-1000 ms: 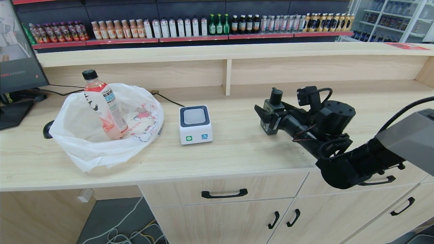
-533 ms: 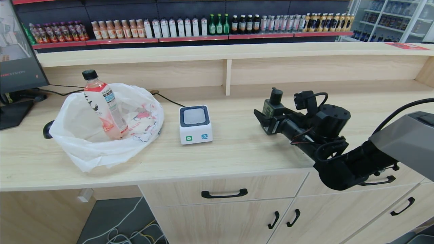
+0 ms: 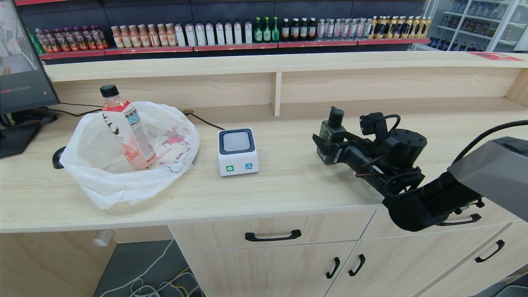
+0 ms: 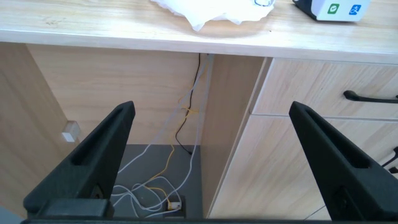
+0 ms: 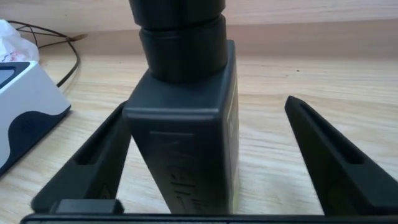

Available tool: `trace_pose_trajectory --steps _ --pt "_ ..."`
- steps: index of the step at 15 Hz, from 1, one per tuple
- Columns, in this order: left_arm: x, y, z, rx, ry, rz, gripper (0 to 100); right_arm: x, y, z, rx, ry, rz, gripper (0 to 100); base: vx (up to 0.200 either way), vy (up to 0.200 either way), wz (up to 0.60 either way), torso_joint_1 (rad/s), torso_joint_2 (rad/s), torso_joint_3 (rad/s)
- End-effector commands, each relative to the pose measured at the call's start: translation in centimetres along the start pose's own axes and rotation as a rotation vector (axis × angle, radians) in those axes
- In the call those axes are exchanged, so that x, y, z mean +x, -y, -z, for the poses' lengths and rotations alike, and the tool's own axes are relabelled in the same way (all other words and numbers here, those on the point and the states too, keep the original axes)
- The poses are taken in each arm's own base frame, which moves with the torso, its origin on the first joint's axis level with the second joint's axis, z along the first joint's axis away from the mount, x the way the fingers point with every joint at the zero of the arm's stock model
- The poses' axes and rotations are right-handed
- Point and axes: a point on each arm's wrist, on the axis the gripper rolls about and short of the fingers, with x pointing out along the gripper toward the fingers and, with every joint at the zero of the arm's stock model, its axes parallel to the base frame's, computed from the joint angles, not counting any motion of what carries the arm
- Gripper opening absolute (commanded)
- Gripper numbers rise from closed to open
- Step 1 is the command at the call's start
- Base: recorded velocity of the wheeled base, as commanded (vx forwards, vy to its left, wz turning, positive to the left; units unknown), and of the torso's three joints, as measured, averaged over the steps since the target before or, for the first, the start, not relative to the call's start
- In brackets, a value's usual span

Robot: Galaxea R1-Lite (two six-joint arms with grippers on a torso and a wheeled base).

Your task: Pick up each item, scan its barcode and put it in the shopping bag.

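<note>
Standing upright just right of the scanner (image 3: 238, 151), cap up and long axis vertical, the dark bottle (image 3: 330, 131) sits between the right gripper's (image 5: 208, 109) wide-spread fingers; the left gripper (image 4: 211, 109) is likewise spread wide.

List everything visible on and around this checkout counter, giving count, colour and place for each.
shopping bag: one, white, left on the counter.
drink bottle: one, pink with black cap, leaning inside the shopping bag.
scanner: one, white, mid-counter.
dark bottle: one, black-capped, upright between the right jaws.
shelf bottles: many, mixed colours, along the back.
monitor: one, black, far left.
left gripper: one, black, jaws open, in front of the counter.
right gripper: one, black, jaws open around the dark bottle.
</note>
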Motion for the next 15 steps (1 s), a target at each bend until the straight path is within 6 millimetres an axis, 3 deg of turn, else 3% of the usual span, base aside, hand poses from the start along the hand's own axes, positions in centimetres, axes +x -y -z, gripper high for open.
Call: trace_pose_trajectory --steps 1,10,15 --pt "0.0 0.0 0.0 0.000 0.000 -0.001 100 0.0 0.2 0.0 -0.001 0.002 0.003 0 0.000 0.000 0.00 0.000 0.00 0.000" --pt "0.0 0.0 0.0 0.000 0.000 -0.001 100 0.2 0.1 -0.6 -0.007 0.023 0.000 0 0.000 0.000 0.00 0.000 0.00 0.000" --pt "0.0 0.0 0.0 0.000 0.000 -0.001 100 -0.4 -0.6 -2.8 -0.015 0.077 -0.028 0 0.000 0.000 0.00 0.000 0.00 0.000"
